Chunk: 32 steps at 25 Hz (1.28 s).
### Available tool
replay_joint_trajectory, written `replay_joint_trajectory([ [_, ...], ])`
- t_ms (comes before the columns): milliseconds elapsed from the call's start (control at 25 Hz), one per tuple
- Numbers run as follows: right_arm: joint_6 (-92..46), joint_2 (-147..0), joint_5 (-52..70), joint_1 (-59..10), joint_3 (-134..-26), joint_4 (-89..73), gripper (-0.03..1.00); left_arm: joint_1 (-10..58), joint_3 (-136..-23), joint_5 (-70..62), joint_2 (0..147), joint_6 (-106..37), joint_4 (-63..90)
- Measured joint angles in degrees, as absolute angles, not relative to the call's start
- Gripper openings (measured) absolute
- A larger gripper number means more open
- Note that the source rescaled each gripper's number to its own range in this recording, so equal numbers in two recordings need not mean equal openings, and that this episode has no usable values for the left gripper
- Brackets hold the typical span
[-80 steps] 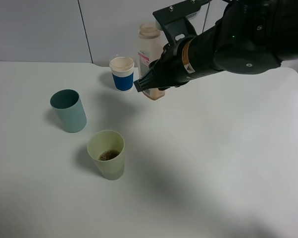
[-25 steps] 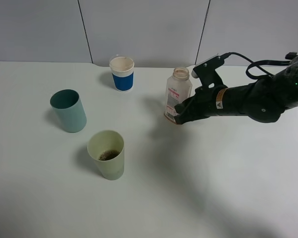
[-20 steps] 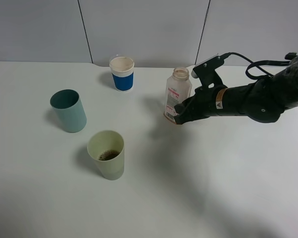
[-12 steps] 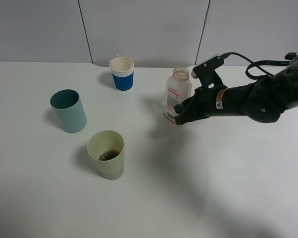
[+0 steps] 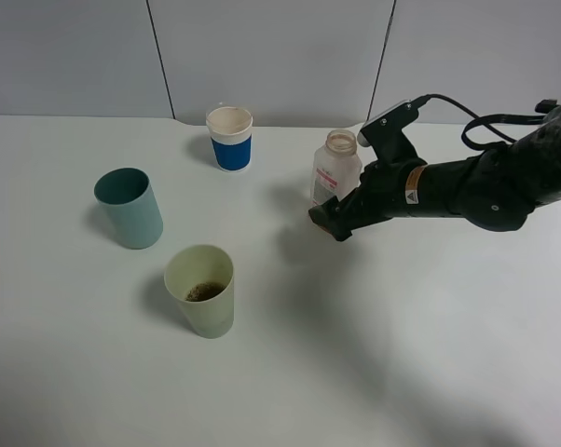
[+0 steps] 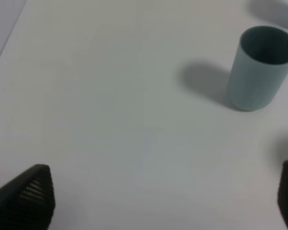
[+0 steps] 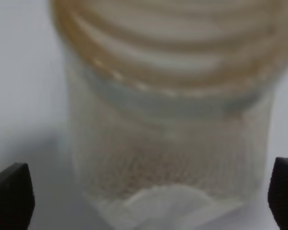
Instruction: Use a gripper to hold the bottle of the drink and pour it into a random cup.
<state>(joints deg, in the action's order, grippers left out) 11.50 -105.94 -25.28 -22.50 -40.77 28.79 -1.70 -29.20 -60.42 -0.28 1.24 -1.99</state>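
The right pincer (image 5: pixel 332 222) is standing spread wide around the bottle (image 5: pixel 336 170), which is sitting upright on the table (image 5: pixel 402 326) between its fingers (image 7: pixel 10 199).

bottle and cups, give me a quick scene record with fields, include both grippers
bottle: upright on the table, uncapped
right gripper: open, fingers either side of the bottle's base, not clamping it
left gripper: open, over bare table near the teal cup
yellow-green cup: upright, a little brown drink inside
teal cup: upright, looks empty
white cup with blue band: upright at the back, contents not visible
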Motion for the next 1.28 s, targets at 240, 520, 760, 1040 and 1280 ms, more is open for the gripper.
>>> replay_joint_trajectory([
  [240,11.5,-105.94,-25.28,-22.5,-40.77,28.79,1.0,-1.7,-29.2,-60.42,-0.28,1.24,-1.99],
  [520,11.55,-100.61,-20.31,-22.5,-40.72,27.36,1.0,-1.7,-29.2,-60.42,-0.28,1.24,-1.99],
  [760,11.55,-91.97,-14.15,-22.5,-40.72,26.7,1.0,-1.7,-29.2,-60.42,-0.28,1.24,-1.99],
  [1040,11.26,-80.87,-7.96,-22.5,-40.67,26.7,1.0,-1.7,-29.2,-60.42,-0.28,1.24,-1.99],
  [1280,8.13,-71.32,-0.93,-21.7,-40.67,26.86,1.0,-1.7,-29.2,-60.42,-0.28,1.24,-1.99],
])
